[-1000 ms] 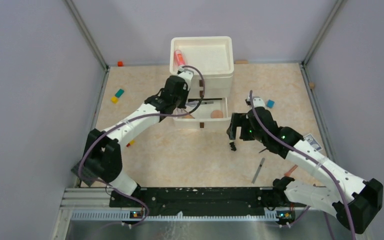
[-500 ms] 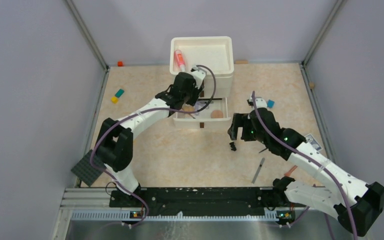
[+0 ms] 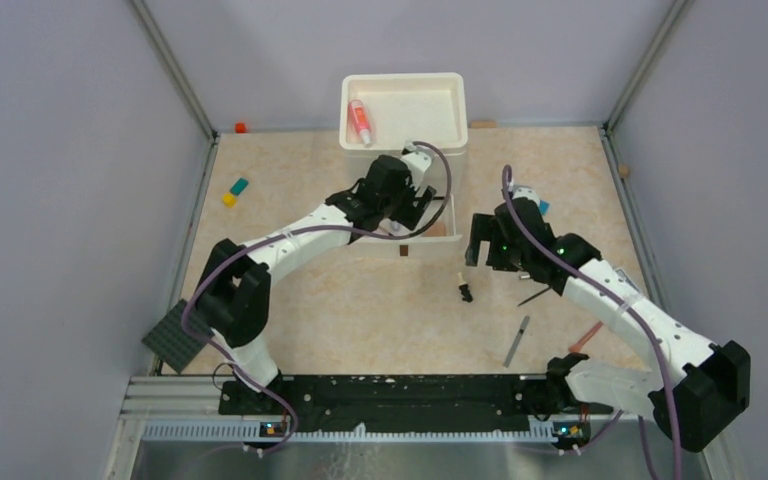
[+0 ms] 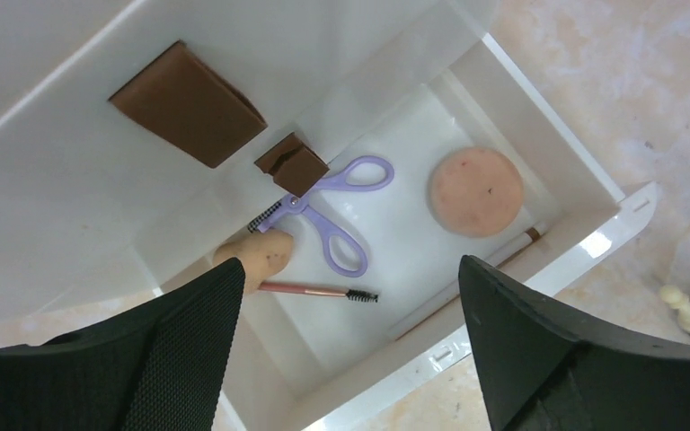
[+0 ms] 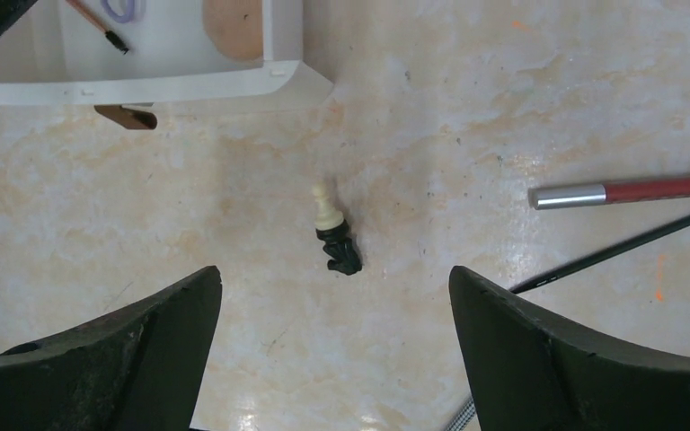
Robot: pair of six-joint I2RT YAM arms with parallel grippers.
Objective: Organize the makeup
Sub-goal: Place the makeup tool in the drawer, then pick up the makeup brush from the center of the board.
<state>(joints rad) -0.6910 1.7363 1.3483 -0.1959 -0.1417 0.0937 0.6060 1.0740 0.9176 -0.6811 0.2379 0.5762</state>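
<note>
The left gripper point(image 3: 422, 208) has swung right, over the white plastic drawer point(image 3: 435, 245) by the table's point(image 3: 360, 310) far edge.

Left wrist: its fingers are spread wide and hold nothing (lilac scissors point(image 4: 328, 211), round peach sponge point(image 4: 474, 190) and thin brush point(image 4: 319, 290) lie inside the drawer).

Right wrist: the right gripper point(image 5: 334, 278) gapes empty above a cream chess pawn and a black chess knight point(image 5: 335, 235) lying on the table.

I see a beige marbled worktop point(image 3: 360, 300) carrying the white drawer box point(image 3: 403, 79), two small chess pieces, one black and one cream, a silver stick point(image 3: 517, 341) and coloured blocks point(image 3: 239, 186).
</note>
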